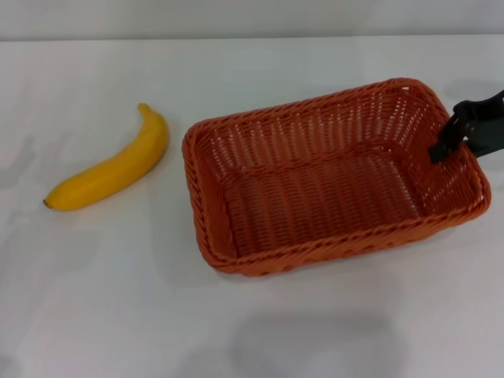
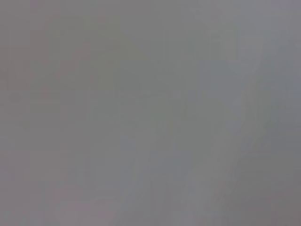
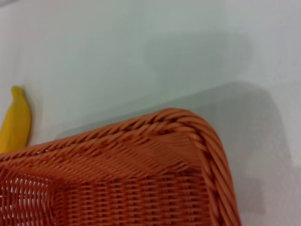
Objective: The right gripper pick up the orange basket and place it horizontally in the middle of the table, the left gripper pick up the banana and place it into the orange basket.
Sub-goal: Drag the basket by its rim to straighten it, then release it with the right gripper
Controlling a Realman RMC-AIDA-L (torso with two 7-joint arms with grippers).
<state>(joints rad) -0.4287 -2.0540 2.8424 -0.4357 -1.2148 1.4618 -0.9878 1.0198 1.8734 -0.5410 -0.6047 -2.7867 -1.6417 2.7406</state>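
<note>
On the table (image 1: 118, 315), basket (image 1: 331, 177) sits right of centre, long axis roughly left-right, right end tilted away. Right gripper (image 1: 461, 134) at its right rim; grip state can't tell. Banana (image 1: 110, 169) lies well left, stem pointing away.

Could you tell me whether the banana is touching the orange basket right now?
Apart. The head view shows bare table between the banana and the orange basket's left rim.
</note>
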